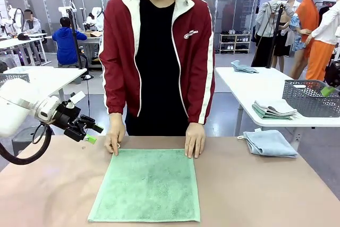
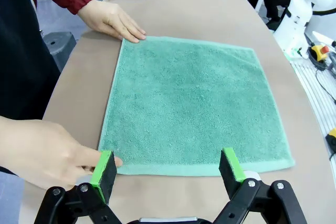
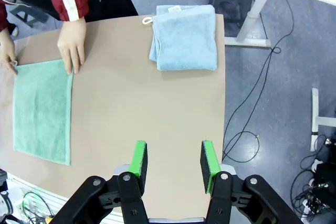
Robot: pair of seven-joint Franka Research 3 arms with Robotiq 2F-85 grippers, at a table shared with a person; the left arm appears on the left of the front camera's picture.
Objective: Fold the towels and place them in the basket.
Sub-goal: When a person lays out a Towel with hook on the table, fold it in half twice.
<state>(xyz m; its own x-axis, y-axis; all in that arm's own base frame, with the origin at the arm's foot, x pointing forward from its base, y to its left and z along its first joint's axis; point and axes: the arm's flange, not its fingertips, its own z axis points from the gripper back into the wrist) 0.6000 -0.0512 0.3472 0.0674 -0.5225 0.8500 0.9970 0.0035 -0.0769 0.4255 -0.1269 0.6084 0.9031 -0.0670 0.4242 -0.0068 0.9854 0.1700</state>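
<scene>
A green towel (image 1: 146, 184) lies spread flat in the middle of the brown table (image 1: 249, 184). The person presses a hand on each far corner (image 1: 195, 141). My left gripper (image 1: 95, 134) hovers open off the towel's far-left corner; in the left wrist view its fingers (image 2: 231, 163) straddle the near hem of the green towel (image 2: 194, 103), beside the person's hand (image 2: 47, 153). A folded light blue towel (image 1: 271, 143) rests at the table's far right. My right gripper (image 3: 173, 162) hangs open and empty above bare table, with the blue towel (image 3: 185, 36) ahead of it. A dark mesh basket (image 1: 311, 98) stands on the white side table.
Folded towels (image 1: 273, 109) lie on the white side table (image 1: 255, 86) next to the basket. A paler mesh basket (image 1: 13, 77) shows at the left edge. Cables (image 3: 252, 129) run over the floor past the table's right edge. The table's right half has free room.
</scene>
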